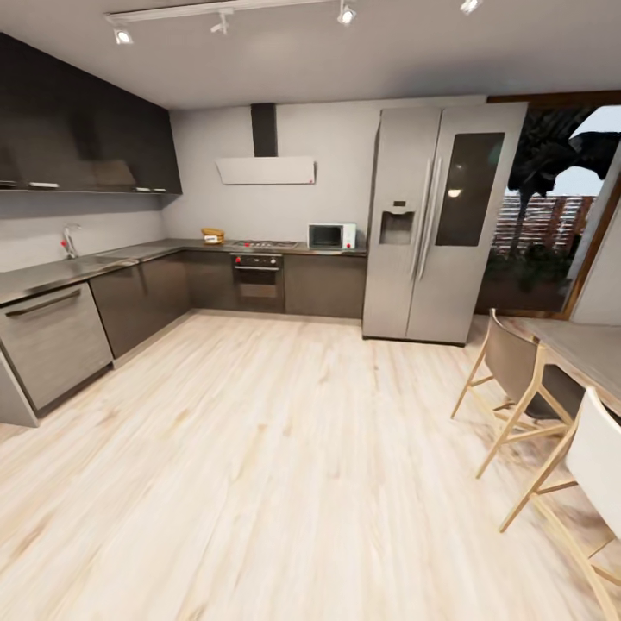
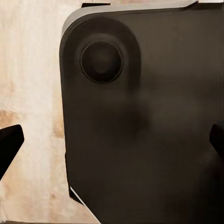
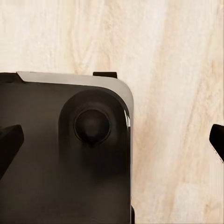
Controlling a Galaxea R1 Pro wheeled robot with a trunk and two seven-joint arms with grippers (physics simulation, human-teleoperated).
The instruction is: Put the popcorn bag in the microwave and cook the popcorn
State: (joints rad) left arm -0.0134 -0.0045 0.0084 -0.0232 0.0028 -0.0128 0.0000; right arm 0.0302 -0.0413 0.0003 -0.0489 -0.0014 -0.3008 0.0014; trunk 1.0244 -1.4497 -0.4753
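Far across the kitchen, the small orange-tan popcorn bag (image 1: 212, 235) stands on the grey countertop (image 1: 147, 253), left of the hob. The pale microwave (image 1: 331, 235), its dark door closed, sits on the same worktop beside the fridge. In the left wrist view my left gripper (image 2: 112, 144) is open, its dark fingertips (image 2: 9, 145) wide apart over my own dark base and the wood floor. My right gripper (image 3: 112, 144) is open too, with its fingertips (image 3: 9, 142) spread above the base and floor. Neither holds anything. The popcorn itself is hidden.
A black built-in oven (image 1: 258, 280) sits under the hob. A tall steel fridge (image 1: 440, 220) stands right of the microwave. A dining table (image 1: 586, 345) and wooden chairs (image 1: 517, 379) crowd the right side. A wide pale wood floor (image 1: 259, 431) lies between me and the counters.
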